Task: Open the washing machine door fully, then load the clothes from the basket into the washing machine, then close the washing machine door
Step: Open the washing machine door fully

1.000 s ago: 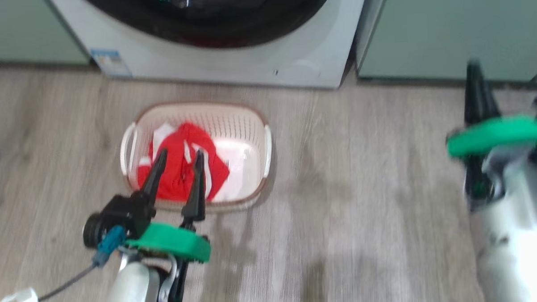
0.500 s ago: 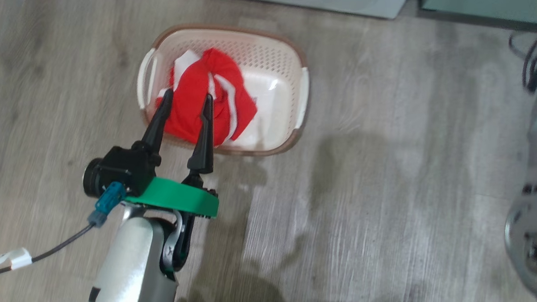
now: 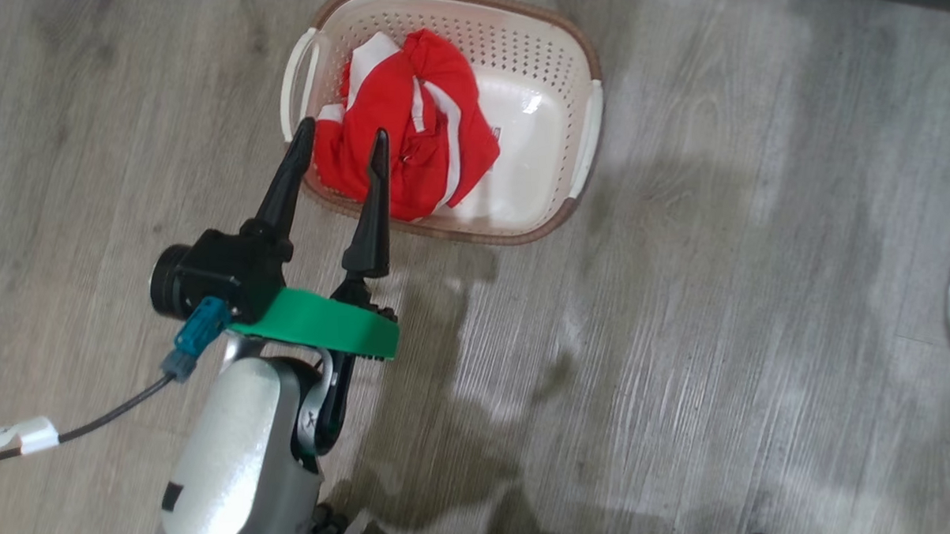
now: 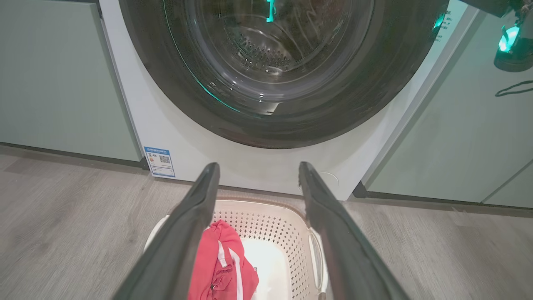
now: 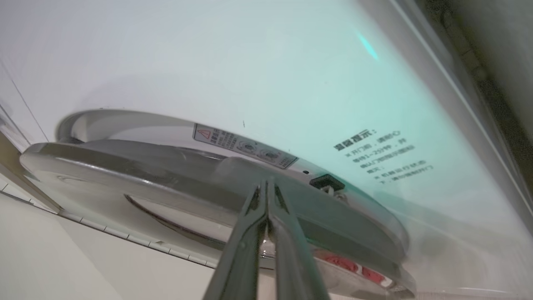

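My left tool (image 3: 342, 131), spread, hovers over the clothes (image 3: 407, 135) heaped at the left end of the basket (image 3: 586, 65) on the floor (image 3: 683, 331); my right tool (image 5: 266, 185), pressed together, points at the washing machine door (image 5: 125, 166) rim

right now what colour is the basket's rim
Brown, around the cream-white basket; clearest in the head view.

Home laundry nook: washing machine (image 4: 266, 137) between green cabinets (image 4: 62, 79), wood floor (image 3: 683, 331).

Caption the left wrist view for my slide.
Open left gripper above red clothes in the basket, facing the washing machine door.
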`<state>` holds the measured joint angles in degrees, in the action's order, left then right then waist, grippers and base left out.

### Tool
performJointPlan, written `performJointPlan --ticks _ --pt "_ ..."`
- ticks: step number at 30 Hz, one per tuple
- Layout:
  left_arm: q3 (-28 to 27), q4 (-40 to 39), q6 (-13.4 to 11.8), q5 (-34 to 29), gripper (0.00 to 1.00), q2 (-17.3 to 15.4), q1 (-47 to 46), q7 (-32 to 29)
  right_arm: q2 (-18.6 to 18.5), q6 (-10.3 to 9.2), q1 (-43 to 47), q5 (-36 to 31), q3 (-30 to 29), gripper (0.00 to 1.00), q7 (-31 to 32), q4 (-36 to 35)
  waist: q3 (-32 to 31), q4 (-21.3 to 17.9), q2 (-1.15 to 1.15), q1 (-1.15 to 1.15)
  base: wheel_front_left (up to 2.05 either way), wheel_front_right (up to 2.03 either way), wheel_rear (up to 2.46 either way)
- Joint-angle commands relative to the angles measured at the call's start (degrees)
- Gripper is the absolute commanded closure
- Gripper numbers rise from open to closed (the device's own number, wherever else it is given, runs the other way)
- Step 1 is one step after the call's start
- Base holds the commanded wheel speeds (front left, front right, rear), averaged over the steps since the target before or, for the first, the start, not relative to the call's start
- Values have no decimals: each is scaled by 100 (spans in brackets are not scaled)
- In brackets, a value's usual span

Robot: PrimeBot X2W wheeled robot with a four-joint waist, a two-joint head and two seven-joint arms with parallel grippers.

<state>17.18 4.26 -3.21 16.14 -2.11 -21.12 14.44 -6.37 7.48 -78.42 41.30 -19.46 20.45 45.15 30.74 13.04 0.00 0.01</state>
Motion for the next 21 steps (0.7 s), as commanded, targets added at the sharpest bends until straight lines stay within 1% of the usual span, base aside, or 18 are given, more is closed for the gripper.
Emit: performJointPlan --ticks 1,7,12,18,21 --pt "-125 -206 -29 1 0 -76 -70 56 2 1 -360 -54 74 100 36 -111 53 56 0 -1 0 0 0" --pt "-63 -225 -58 38 0 -76 -97 56 -115 1 -736 -129 99 100 100 251 157 171 0 -1 0 0 0" --pt "-18 -239 -78 60 0 -76 -135 56 -188 1 -1010 -68 130 100 247 493 226 240 0 -1 0 0 0" --pt "40 -250 -136 55 0 -76 -154 56 -252 1 -1162 111 228 100 642 751 233 275 0 -1 0 0 0" --pt "87 -347 -150 73 0 -76 -190 56 -337 1 -1078 110 431 100 818 758 220 301 0 -1 0 0 0"
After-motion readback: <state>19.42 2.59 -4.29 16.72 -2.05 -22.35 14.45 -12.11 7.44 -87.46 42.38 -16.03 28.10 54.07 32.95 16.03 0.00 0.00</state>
